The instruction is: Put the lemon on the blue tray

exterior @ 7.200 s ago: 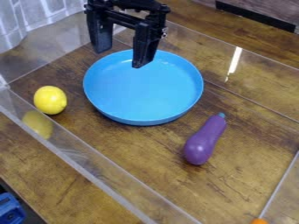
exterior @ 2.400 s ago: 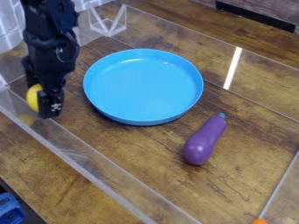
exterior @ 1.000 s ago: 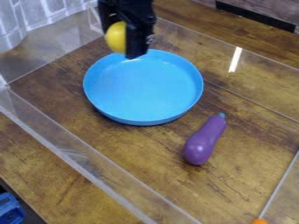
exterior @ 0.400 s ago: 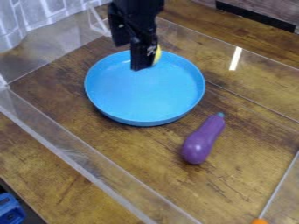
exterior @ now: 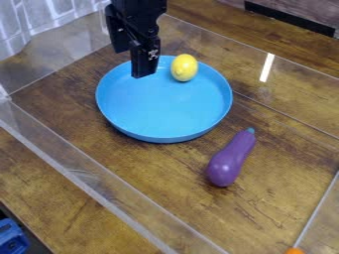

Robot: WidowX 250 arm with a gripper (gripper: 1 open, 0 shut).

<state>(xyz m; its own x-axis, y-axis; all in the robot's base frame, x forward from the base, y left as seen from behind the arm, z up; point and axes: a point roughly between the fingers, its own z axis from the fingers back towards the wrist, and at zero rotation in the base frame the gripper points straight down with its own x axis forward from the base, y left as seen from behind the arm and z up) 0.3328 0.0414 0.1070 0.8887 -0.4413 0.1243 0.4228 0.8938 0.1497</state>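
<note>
Lemon (exterior: 184,67) resting at the far rim of the blue tray (exterior: 159,114), gripper (exterior: 137,52) empty beside it.

The lemon sits in the upper centre of the frame, inside the tray near its back edge; whether it touches the rim wall is hard to tell from this angle. The black gripper hangs in the upper left, just left of the lemon and apart from it, fingers pointing down and spread wide, holding nothing. A purple eggplant (exterior: 231,159) lies on the wooden table (exterior: 119,179) at lower right, clear of the tray.
</note>
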